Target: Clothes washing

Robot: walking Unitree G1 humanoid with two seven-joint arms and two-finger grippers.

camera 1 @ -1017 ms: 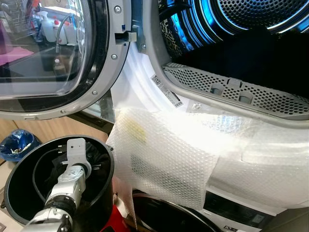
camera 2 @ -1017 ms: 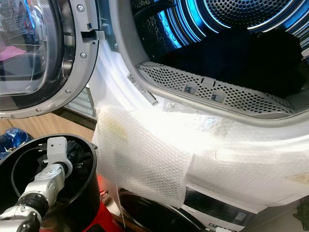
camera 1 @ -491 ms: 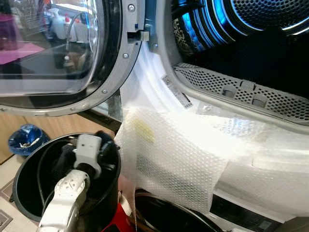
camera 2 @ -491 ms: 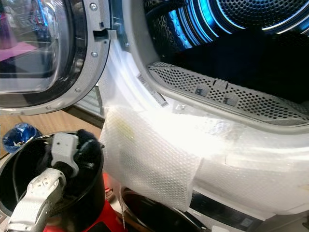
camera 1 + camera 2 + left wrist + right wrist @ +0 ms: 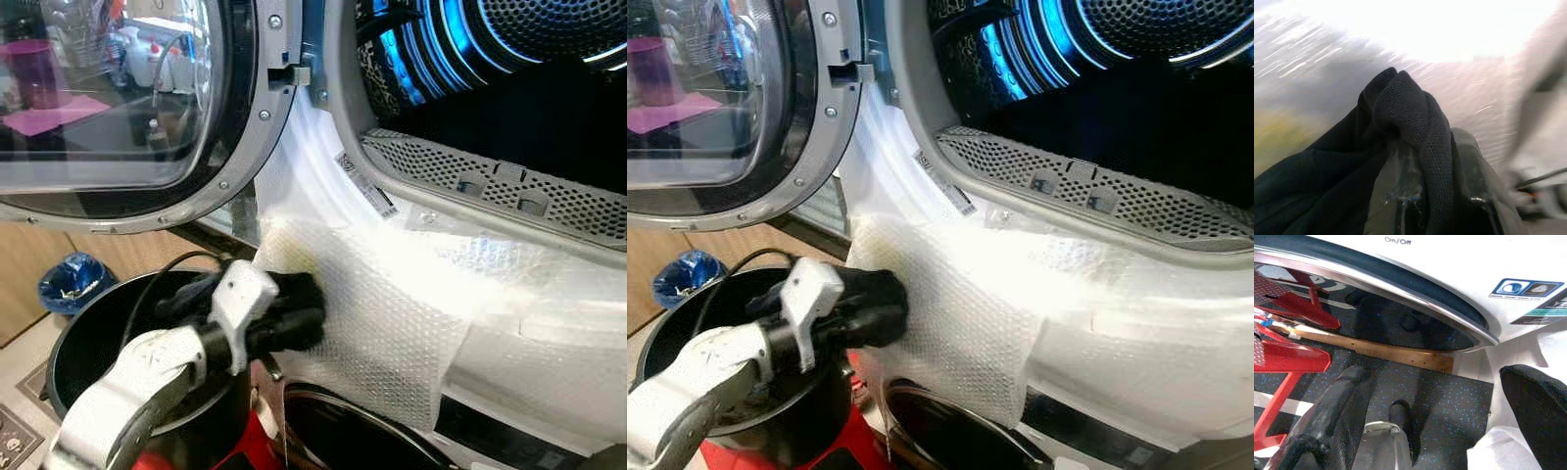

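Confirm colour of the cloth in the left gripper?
Black garment, mesh-textured; clearest in the left wrist view.

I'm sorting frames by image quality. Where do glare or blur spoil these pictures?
Eye views: glare whitens the bubble wrap below the drum opening. Left wrist view: upper background blown out and motion-streaked; the dark garment in the left claw stays fairly sharp. Right wrist view: evenly lit.

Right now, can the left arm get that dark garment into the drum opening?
Probably yes. The left gripper holds the dark garment above the black bucket; door swung open, drum opening unobstructed above the bubble wrap.
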